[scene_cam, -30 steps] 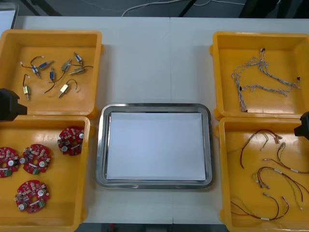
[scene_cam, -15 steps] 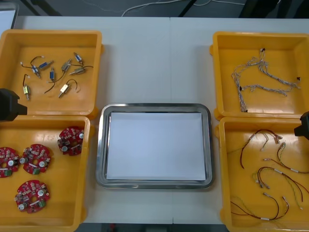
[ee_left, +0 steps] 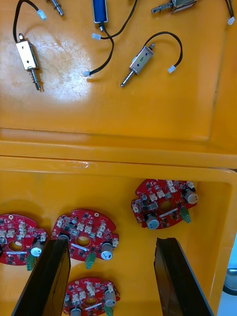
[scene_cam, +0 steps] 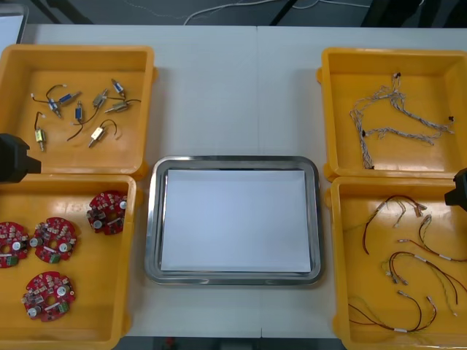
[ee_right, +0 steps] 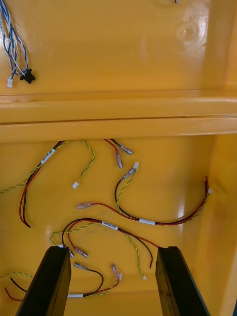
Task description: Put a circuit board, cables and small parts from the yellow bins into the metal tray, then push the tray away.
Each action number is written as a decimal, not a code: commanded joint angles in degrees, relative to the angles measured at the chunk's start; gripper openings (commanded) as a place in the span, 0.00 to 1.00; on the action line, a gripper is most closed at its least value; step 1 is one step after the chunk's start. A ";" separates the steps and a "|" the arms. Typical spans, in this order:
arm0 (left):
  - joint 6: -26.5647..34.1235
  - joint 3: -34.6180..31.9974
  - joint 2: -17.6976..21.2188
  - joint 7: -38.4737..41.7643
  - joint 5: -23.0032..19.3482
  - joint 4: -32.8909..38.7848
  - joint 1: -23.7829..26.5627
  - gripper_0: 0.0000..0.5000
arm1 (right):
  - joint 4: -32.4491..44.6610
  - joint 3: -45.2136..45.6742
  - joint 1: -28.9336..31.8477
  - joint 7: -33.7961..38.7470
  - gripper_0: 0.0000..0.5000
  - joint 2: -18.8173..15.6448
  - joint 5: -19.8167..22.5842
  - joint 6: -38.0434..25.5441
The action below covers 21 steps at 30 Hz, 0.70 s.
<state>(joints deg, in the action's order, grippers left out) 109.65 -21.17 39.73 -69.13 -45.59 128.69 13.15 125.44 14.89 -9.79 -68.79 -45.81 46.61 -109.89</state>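
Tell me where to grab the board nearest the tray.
Grip the board by opposite edges of its rim, left gripper coming straight down, jaws open. It lies flat, parts up, apart from the other boards. The bin wall is close on the tray side, so probably keep the jaws off that side.

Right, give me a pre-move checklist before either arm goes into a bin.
1. Metal tray ready to receive: white inside, nothing in it. Ok.
2. Left gripper ready to grasp: jaws open, above the circuit boards. Ok.
3. A board free to lift: the one nearest the tray lies apart from the others. Ok.
4. Right gripper ready to grasp: jaws open, above the red and yellow cables. Ok.
5. One cable free to lift alone: several lie apart from one another. Ok.
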 commanded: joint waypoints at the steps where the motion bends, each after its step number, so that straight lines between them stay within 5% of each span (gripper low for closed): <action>1: 0.35 -1.77 2.29 -0.31 -0.20 1.65 -1.38 1.00 | 1.47 1.54 0.12 3.22 1.00 -2.09 0.32 -0.11; 21: 0.35 -1.77 2.29 -0.31 -0.20 1.65 -1.38 1.00 | 2.70 3.21 -0.93 2.52 1.00 -1.91 1.55 -0.11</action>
<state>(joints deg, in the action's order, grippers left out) 109.65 -21.17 39.73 -69.13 -45.59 128.69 13.15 125.69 15.12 -9.86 -68.79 -45.81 46.83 -109.89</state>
